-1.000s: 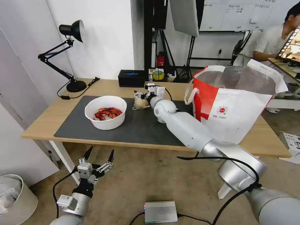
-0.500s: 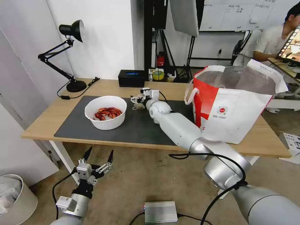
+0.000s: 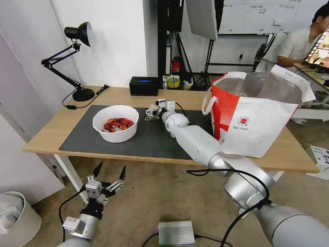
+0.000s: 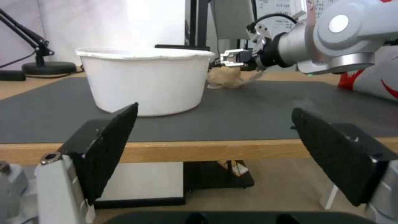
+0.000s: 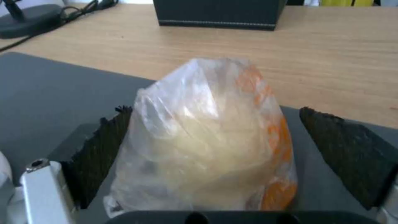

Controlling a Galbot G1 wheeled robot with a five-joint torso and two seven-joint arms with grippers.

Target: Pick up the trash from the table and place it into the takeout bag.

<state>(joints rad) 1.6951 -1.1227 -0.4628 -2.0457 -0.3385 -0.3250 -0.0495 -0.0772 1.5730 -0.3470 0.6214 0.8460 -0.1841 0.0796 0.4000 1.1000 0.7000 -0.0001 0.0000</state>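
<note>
Beige wrapped ball (image 5: pixel 203 140) sits on the grey mat (image 3: pixel 68 140) of the tabletop (image 3: pixel 44 133), between the right claw's (image 5: pixel 215 155) spread fingers (image 5: pixel 348 155). Left claw (image 3: pixel 109 173) hangs spread in front of the tabletop edge, near the bowl (image 3: pixel 116 122).

The head camera looks forward and down from above onto the table (image 3: pixel 44 139), taking in the whole mat (image 3: pixel 147 140) and the bag (image 3: pixel 255 128) at its right end. The left wrist camera sits low, near tabletop level in front of the table, looking level across the mat (image 4: pixel 248 109) at the bowl (image 4: pixel 145 82) nearby. The right wrist camera looks close over the mat (image 5: pixel 54 93) toward the table's far edge. All three views share the mat
</note>
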